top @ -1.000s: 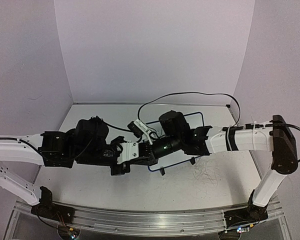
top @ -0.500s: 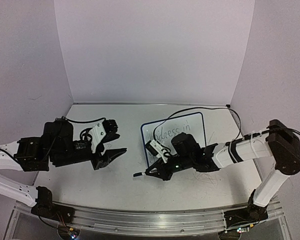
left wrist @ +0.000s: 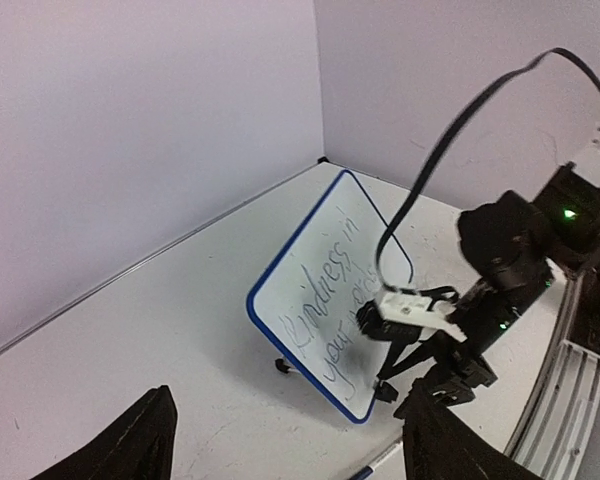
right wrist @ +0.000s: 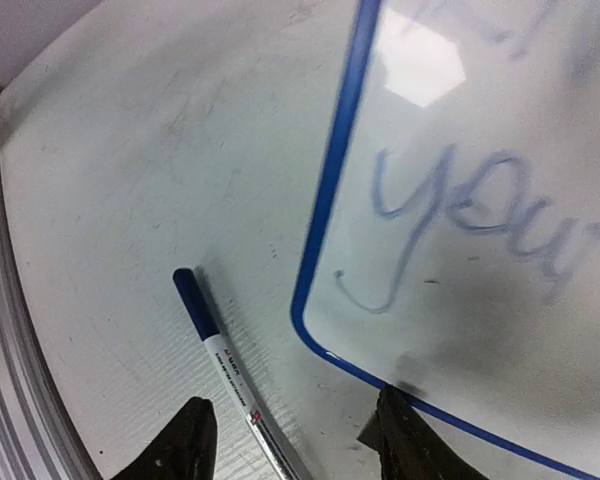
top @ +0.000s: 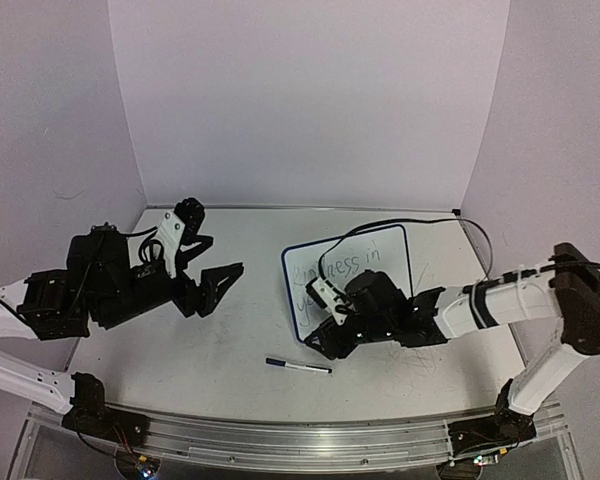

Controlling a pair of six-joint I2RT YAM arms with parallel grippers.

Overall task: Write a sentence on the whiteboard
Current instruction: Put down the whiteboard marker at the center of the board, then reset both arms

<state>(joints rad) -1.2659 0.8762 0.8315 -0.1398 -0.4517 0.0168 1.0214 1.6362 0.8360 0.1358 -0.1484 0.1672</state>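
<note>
The whiteboard stands tilted on its black feet at mid-table, blue-framed, also in the left wrist view and close up in the right wrist view. The sentence reads "Kindness in your words" in two lines; only "your" shows to the right wrist. A blue-capped marker lies loose on the table in front of the board. My right gripper hovers open just above it. My left gripper is open and empty, well left of the board.
A black cable loops over the board's far edge to the right arm. Faint scribbles mark the tabletop right of the marker. The aluminium rail runs along the near edge.
Both grippers have opened. The marker has left the right gripper and lies on the table. The left arm has drawn back to the left, off the board.
</note>
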